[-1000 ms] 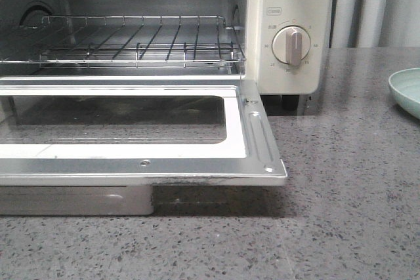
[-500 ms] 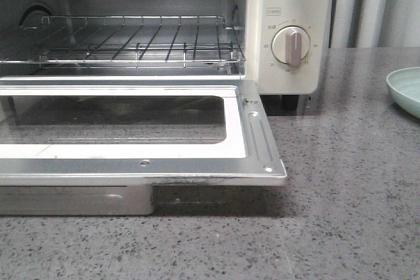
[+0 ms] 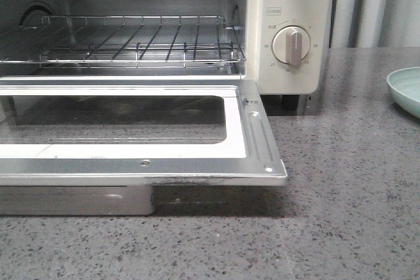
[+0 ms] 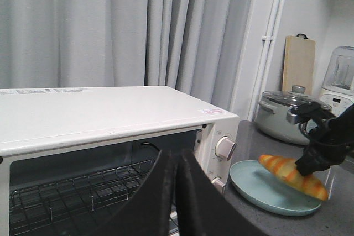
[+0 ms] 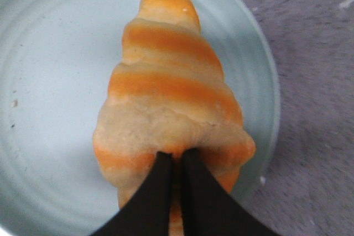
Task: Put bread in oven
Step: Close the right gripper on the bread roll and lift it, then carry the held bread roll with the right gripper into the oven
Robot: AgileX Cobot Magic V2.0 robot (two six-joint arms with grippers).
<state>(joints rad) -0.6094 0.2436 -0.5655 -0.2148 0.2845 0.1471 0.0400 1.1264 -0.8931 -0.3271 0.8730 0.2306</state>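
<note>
Orange-striped bread (image 5: 171, 103) lies on the plate (image 5: 50, 81); right end effector (image 5: 176, 161) fingers together on it.

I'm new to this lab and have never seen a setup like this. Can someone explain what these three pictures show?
This is a robot with two arms, and each arm ends in a two-fingered end effector. One picture comes from a front camera looking over the grey counter. It shows the oven with its door folded down and nothing on its rack.

The other two pictures come from cameras on the wrists. In each, the dark wedges at the bottom edge are that arm's own fingers.

The left end effector is shut, holds nothing, and is up in front of the oven. The right end effector is right at a striped bread lying on a pale plate beside the oven. Its fingers look closed on the bread. The bread is held now.
</note>
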